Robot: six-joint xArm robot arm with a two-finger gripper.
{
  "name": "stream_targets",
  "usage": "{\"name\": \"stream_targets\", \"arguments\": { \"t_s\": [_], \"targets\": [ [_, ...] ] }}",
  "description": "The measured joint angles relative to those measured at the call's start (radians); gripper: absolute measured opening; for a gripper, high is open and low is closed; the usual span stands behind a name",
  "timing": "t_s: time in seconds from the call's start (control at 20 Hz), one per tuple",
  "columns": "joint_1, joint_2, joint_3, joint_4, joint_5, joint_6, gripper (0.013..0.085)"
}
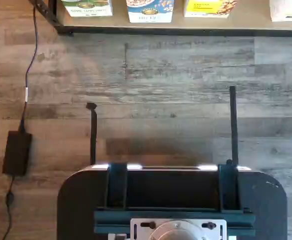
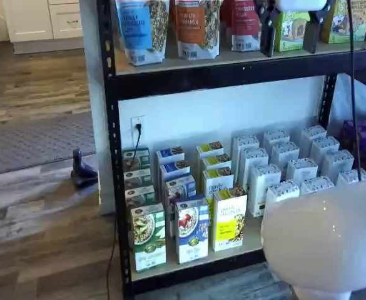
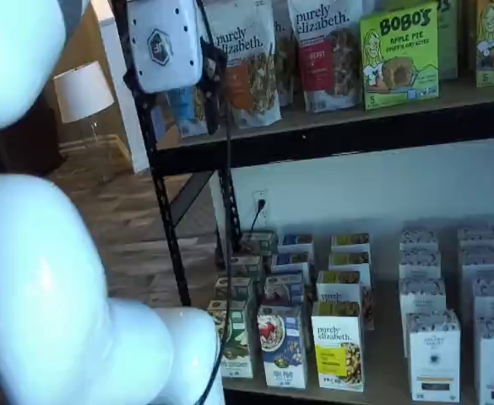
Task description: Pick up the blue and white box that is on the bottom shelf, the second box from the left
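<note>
1. The fingers (image 2: 293,28) are hanging wide apart, holding nothing, up in front of the higher shelf (image 2: 233,69) of pouches
2. The blue and white box (image 2: 191,229) is standing upright at the front of the bottom shelf (image 2: 189,270), between a green carton (image 2: 148,237) and a yellow carton (image 2: 230,219), well below the fingers
</note>
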Motion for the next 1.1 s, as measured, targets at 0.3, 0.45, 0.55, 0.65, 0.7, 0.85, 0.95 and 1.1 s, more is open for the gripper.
{"name": "stream_targets", "arguments": {
  "t_s": [0.3, 0.45, 0.55, 0.65, 0.7, 0.85, 0.95, 1.1],
  "targets": [
    [-0.042, -0.015, 0.020, 0.049, -0.028, -0.023, 0.0850],
    [-0.036, -0.021, 0.037, 0.041, -0.049, -0.021, 0.0850],
    [-0.022, -0.025, 0.055, 0.027, -0.069, -0.015, 0.0850],
    [-0.018, -0.030, 0.085, 0.021, -0.100, -0.013, 0.0850],
    [-0.007, -0.032, 0.099, 0.009, -0.114, -0.007, 0.0850],
    [0.015, -0.031, 0.137, -0.016, -0.142, 0.006, 0.0850],
    [0.036, -0.035, 0.177, -0.042, -0.179, 0.021, 0.0850],
    [0.054, -0.038, 0.237, -0.071, -0.240, 0.035, 0.0850]
  ]
}}
